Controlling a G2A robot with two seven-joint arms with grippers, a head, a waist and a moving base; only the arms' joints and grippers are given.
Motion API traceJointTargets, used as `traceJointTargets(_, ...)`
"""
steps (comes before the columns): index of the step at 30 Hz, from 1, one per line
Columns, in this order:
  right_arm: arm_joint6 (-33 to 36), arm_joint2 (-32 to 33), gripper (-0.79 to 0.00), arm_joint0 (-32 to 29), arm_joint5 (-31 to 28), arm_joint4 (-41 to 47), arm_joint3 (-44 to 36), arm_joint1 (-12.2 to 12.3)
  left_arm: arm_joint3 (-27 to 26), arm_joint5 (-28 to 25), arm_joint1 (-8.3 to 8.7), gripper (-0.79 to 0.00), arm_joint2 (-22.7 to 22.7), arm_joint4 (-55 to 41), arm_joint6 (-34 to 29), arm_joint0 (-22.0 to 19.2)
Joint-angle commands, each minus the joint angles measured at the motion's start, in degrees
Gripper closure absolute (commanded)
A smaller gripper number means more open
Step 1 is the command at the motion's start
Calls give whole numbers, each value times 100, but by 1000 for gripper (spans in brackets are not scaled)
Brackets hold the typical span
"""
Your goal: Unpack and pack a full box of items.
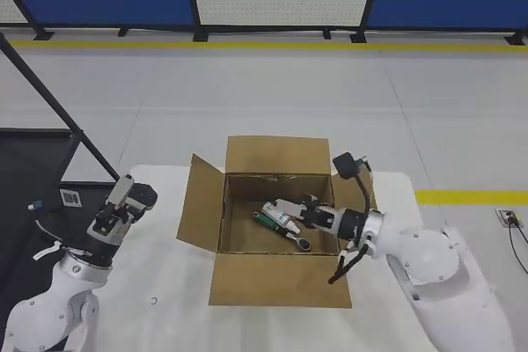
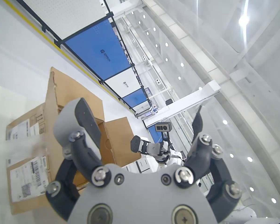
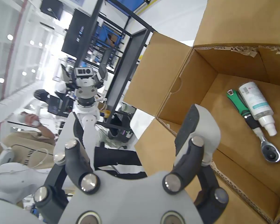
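An open cardboard box (image 1: 277, 282) stands on the white table with its flaps spread; its labelled side and flaps (image 2: 63, 89) also face the left wrist view. On its floor lie a white bottle (image 1: 277, 214) (image 3: 255, 101) and, right beside it, a green-handled ratchet wrench (image 1: 262, 221) (image 3: 259, 132). My right gripper (image 1: 310, 216) (image 3: 140, 117) hangs open over the box's right half, above these items, with nothing between its fingers. To the left of the box, and apart from it, my left gripper (image 1: 128, 198) (image 2: 140, 108) is raised, open and empty.
The white table (image 1: 167, 290) has free room left of and in front of the box. A small ring (image 1: 153, 301) lies near the front left. A black frame (image 1: 44, 97) and a dark surface stand off the table's left side.
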Motion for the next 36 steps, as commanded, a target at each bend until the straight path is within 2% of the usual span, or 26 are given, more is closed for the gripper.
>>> traceJointTargets(1,118,-341,-785,290,205,261,235,-73,-20,-74,2,-785,-61,-109,29,131)
traceJointTargets(3,-11,-457,-785,514,323,401,524,-128,-24,-122,8,-785,-90,-228,-25,243)
traceJointTargets(17,-51,-466,-785,510,346,374,538,-130,-31,-102,18,-785,-57,-254,-159,296)
traceJointTargets(20,52,-908,-785,828,460,-103,644,-192,-103,-38,22,-785,37,-60,-41,296)
traceJointTargets(26,712,-2090,-785,2112,371,-1022,1824,-481,-160,129,29,-785,-47,-202,285,312)
traceJointTargets(29,930,-2693,-785,2693,519,-1616,2546,-680,-213,106,35,-785,-186,-390,354,430)
traceJointTargets(32,1157,-3264,-785,3141,783,-2003,3283,-938,-270,92,41,-785,-305,-582,365,548)
traceJointTargets(36,1208,-3732,-785,3532,821,-1987,4299,-1322,-350,78,50,-785,-355,-625,377,654)
